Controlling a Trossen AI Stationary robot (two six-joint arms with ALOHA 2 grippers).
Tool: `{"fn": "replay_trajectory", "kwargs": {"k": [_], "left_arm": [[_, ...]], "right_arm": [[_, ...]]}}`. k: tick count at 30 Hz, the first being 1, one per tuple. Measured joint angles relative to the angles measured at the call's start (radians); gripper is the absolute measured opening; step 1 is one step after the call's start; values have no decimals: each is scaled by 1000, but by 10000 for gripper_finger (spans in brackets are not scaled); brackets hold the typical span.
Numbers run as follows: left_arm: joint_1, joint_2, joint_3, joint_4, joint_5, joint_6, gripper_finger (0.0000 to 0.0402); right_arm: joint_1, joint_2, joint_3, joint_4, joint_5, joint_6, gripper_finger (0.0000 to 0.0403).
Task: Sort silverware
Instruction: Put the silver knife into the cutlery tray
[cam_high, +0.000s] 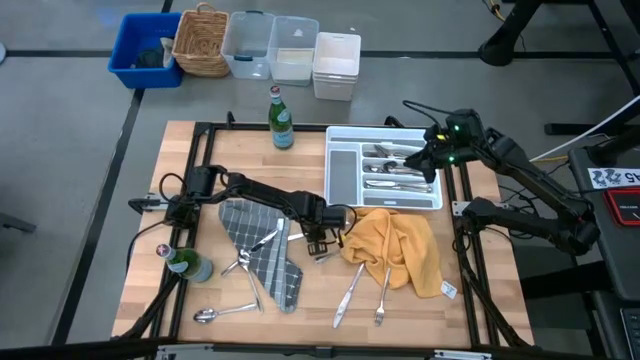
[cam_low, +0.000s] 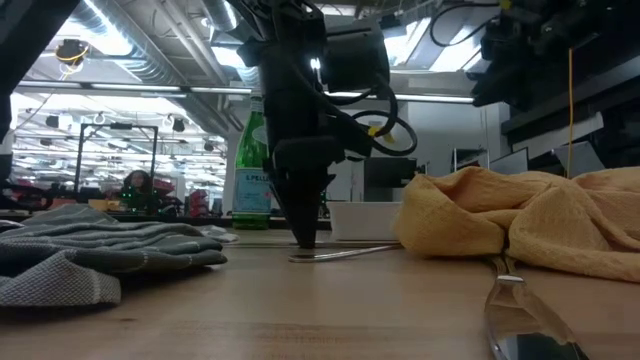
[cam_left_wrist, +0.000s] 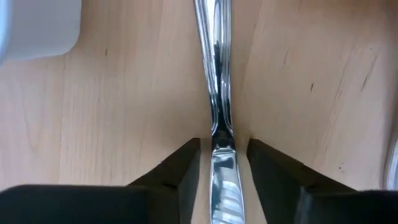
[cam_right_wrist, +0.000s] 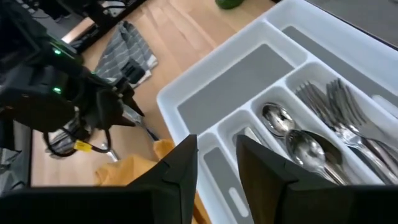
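The silverware: sorted pieces lie in the white tray (cam_high: 345, 170), others loose on the table (cam_high: 470, 300), one (cam_left_wrist: 214, 93) between the left gripper (cam_left_wrist: 222, 163)'s spread fingers. Judged stiff, light, slippery; best pinched mid-handle (seen in all four views). Right gripper (cam_right_wrist: 216, 163), parted and empty, hovers over the tray.

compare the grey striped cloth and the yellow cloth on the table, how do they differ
The grey striped cloth is grey with thin pale lines; the yellow cloth is plain mustard yellow.
The grey striped cloth lies fairly flat; the yellow cloth is bunched into folds.
The grey striped cloth lies toward the table's left side, the yellow cloth toward its right, just below the white tray.
Both rest on the wooden table with silverware lying against them.
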Motion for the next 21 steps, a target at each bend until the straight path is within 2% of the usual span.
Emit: {"fn": "replay_trajectory", "kwargs": {"k": [3, 7, 21], "left_arm": [[0, 0, 1, 0, -3, 3, 151], [1, 0, 1, 0, -7, 3, 155], [6, 0, -2, 87, 7, 2, 117]], "right_arm": [[0, 0, -2, -1, 22, -9, 115], [0, 0, -2, 0, 25, -26, 115], [0, 0, -2, 42, 25, -157, 115]]}}
